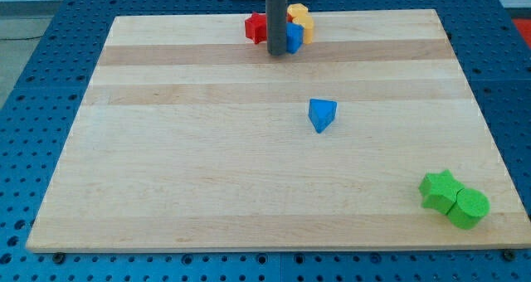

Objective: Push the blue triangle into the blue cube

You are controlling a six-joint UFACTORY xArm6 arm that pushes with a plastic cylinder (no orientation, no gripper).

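Since the blue triangle [322,114] sits out near the middle of the tabletop [207,191] and the blue cube [293,37] is way up at the view's top edge, we'd say this job is basically not started yet. The two are well apart, with bare wood between them, so the whole push is left to do.

About the pincer: we don't have one on this rig, so there's nothing spread, pressed together or pinching anything. What we've got is a straight dark rod, and my tip [277,55] is planted at the view's top, just left of the blue cube, close enough that we can't tell if it's touching. It holds nothing.

The blue cube is wedged in a little cluster, with a red block [255,26] on the rod's left side and a yellow block [300,18] behind it, shapes hard to make out. Down in the view's bottom right corner a green star-ish block [438,189] and a green round block [470,208] sit touching each other, well out of the way.

Our guess is that my tip needs to get round below the triangle and shove it up toward the view's top, slightly left.
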